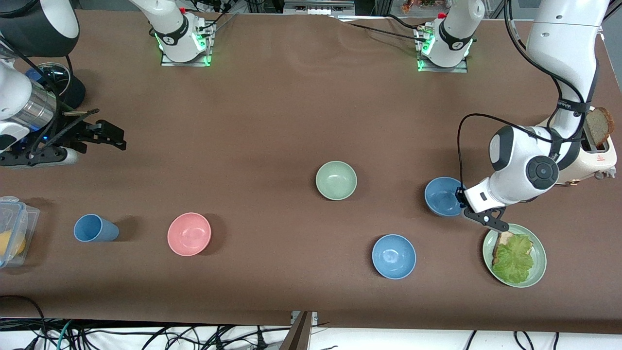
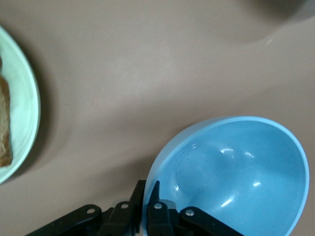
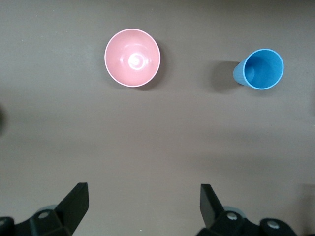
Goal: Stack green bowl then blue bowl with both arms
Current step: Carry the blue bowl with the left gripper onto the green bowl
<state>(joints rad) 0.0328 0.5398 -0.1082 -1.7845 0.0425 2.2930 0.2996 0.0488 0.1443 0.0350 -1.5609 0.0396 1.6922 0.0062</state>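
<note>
The table (image 1: 291, 121) is covered in brown cloth. The left arm (image 1: 559, 73) reaches down to the blue bowl (image 1: 441, 195) at its end of the table; the left gripper (image 1: 461, 201) has its fingers (image 2: 153, 209) pinched on the rim, one inside and one outside, and the bowl looks tilted in the wrist view, though I cannot tell whether it is off the cloth. The right arm (image 1: 19, 102) waits at its own end, and the right gripper (image 1: 114, 138) hangs there with its jaws spread wide and nothing between them.

A toaster (image 1: 595, 150) with a slice of bread in its slot stands by the left arm. Nearer the camera, a green plate (image 1: 538, 272) carries toast (image 1: 503, 240) and lettuce (image 1: 515, 257). At the right arm's end a clear box (image 1: 14, 214) holds something yellow.

The green bowl (image 1: 336, 180) sits empty mid-table, well apart from the held bowl. A second blue bowl (image 1: 393, 256), a pink bowl (image 1: 189, 234) and a blue cup (image 1: 92, 228) are nearer the camera, all empty.
</note>
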